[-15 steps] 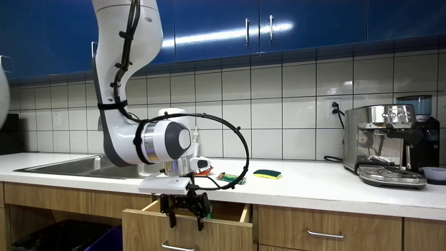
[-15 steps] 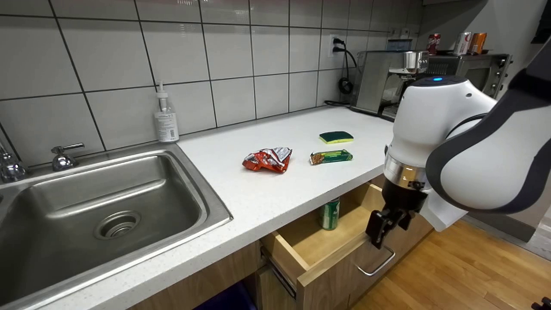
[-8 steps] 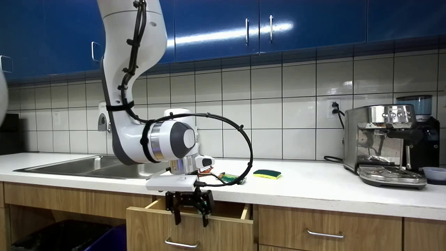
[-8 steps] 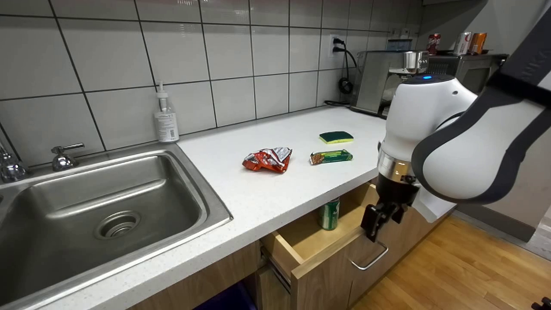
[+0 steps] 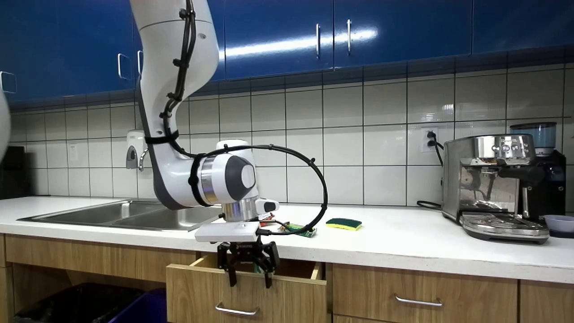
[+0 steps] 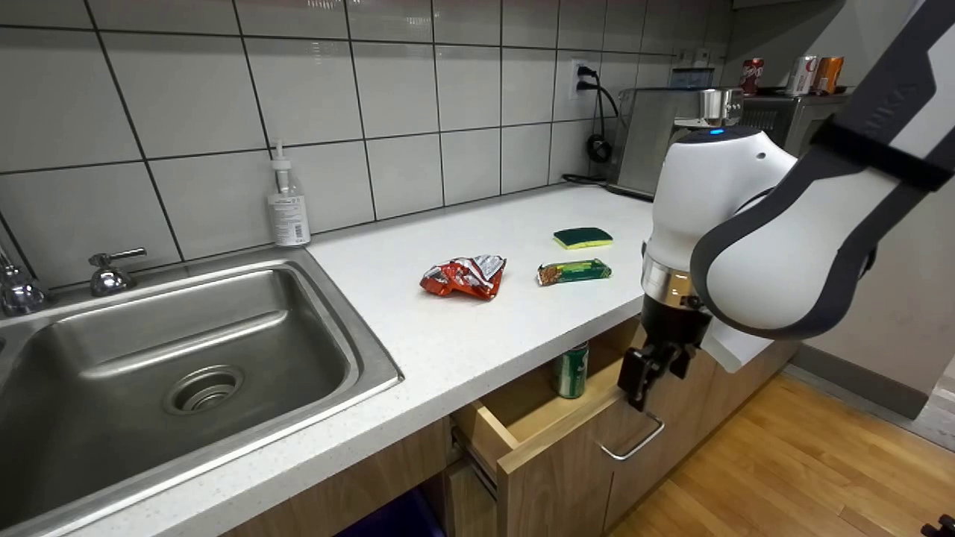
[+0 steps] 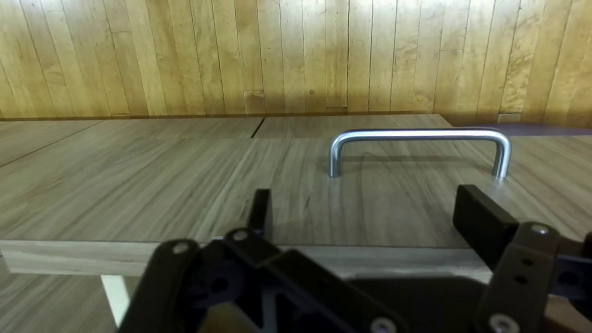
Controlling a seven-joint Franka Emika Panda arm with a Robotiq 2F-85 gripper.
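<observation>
We see the drawer (image 5: 193, 291) partly pulled out at the lower centre of an exterior view, its metal handle (image 7: 421, 134) right of centre in the wrist view. The gripper (image 5: 250, 281), jaws spread wide, points down at the drawer's front edge; whether it touches, we cannot tell. Inside stands a green can (image 6: 571, 371), below the centre of an exterior view. On the counter (image 6: 448, 335) above, we note a crumpled red packet (image 6: 464, 277), mid-frame, then rightward a green-wrapped bar (image 6: 574, 271) and a sponge (image 6: 583, 238); a sink (image 6: 224, 317) fills the lower left.
</observation>
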